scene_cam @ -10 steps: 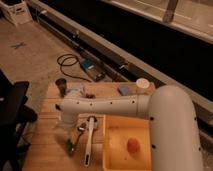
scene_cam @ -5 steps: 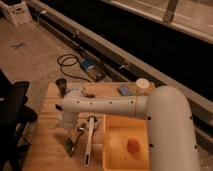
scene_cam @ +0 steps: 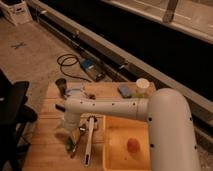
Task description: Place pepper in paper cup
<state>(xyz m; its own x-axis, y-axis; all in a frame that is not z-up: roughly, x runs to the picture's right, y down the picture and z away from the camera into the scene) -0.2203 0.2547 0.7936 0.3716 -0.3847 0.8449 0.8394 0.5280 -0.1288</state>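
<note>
The pepper (scene_cam: pixel 70 145), slender and green, lies on the wooden table (scene_cam: pixel 47 155) near its front left. My gripper (scene_cam: pixel 65 131) hangs at the end of the white arm (scene_cam: pixel 107 107), low over the table, just above and slightly left of the pepper. Whether it touches the pepper cannot be made out. At the table's back right edge, far from the gripper, the white paper cup (scene_cam: pixel 143 85) stands upright.
A yellow tub (scene_cam: pixel 116 150) holding an orange-red item (scene_cam: pixel 132 145) fills the front right. A white-handled long utensil (scene_cam: pixel 89 142) lies beside the pepper. A dark metal cup (scene_cam: pixel 61 85) stands at the back left, and a small blue-grey object (scene_cam: pixel 124 90) sits by the paper cup. Cables lie on the floor behind.
</note>
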